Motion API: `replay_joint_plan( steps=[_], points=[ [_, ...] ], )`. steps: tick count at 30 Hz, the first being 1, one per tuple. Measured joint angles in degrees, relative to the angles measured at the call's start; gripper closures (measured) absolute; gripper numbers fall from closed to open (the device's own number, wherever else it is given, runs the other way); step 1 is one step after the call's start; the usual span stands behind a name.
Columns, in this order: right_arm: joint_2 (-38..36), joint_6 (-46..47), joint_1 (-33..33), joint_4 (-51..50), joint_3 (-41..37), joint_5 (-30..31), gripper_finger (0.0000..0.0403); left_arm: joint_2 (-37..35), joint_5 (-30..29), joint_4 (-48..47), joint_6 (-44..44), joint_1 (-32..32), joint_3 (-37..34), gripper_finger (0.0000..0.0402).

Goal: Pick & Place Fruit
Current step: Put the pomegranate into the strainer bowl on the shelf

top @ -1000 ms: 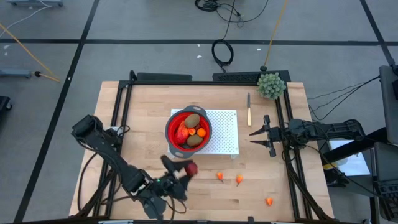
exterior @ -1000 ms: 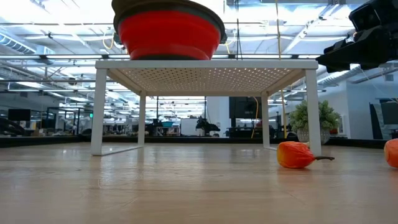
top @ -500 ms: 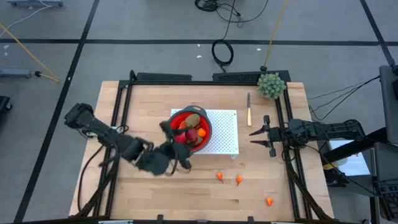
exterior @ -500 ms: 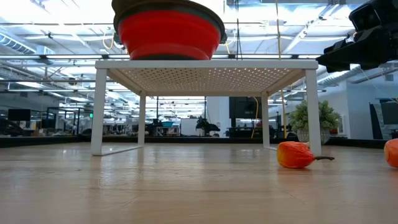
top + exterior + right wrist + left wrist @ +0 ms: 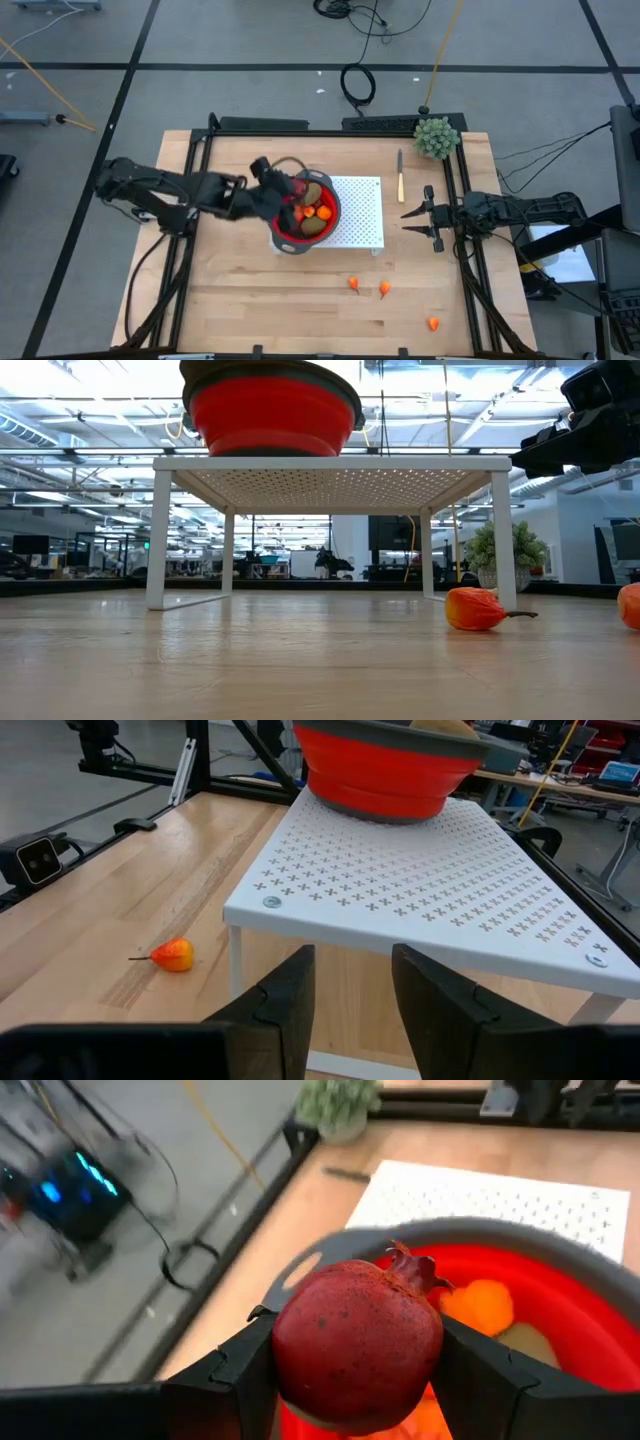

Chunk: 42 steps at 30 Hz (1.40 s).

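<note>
Left tool [image 5: 355, 1370] pinches dark red fruit [image 5: 355, 1345] over red bowl [image 5: 303, 212] rim; only left wrist view shows the grip. A second ago it hung high over the surface [image 5: 240, 310]. Right tool [image 5: 418, 219] parked beside white rack [image 5: 362, 215], fingers spread, empty. No writing legible

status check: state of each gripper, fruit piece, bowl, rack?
Left gripper: shut on dark red pomegranate-like ball, over the bowl.
Right gripper: open, empty, beside the rack.
Red collapsible bowl: upright on the rack, holding fruit.
White perforated metal rack: standing on the wooden table.
Three small orange fruit pieces: loose on the table.
</note>
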Motion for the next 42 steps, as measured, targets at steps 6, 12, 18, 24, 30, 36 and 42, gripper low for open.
replay_joint_plan(
  steps=[6, 12, 18, 24, 30, 36, 42],
  points=[
    [0.0, 0.0, -0.02, 0.0, 0.0, 0.0, 0.0273, -0.53, 9.43, -5.65, -4.33, 6.24, 1.63, 0.0188],
    [0.0, 0.0, 0.0, -0.02, 0.0, 0.0, 0.0273, -0.19, 17.09, -10.62, -7.93, 10.51, 3.78, 0.0188],
    [0.02, -0.46, -0.02, -0.02, 0.0, 0.0, 0.0273, -0.23, 23.83, -15.96, -13.23, 12.47, 3.89, 0.0188],
    [0.0, -0.46, -0.02, -0.02, 0.0, 0.01, 0.0273, 0.64, 26.81, -20.68, -18.83, 12.18, 3.89, 0.0188],
    [0.0, -0.44, -0.02, -0.05, 0.0, 0.0, 0.0273, 1.79, 29.05, -19.9, -21.5, 11.76, 3.88, 0.0188],
    [0.0, -0.44, 0.0, -0.04, 0.0, 0.01, 0.0273, 2.42, 29.03, -19.87, -22.05, 11.7, 3.89, 0.0188],
    [0.0, -0.44, -0.01, -0.04, 0.0, 0.0, 0.0273, 2.5, 29.45, -19.71, -23.87, 11.57, 3.89, 0.0188]
  ],
)
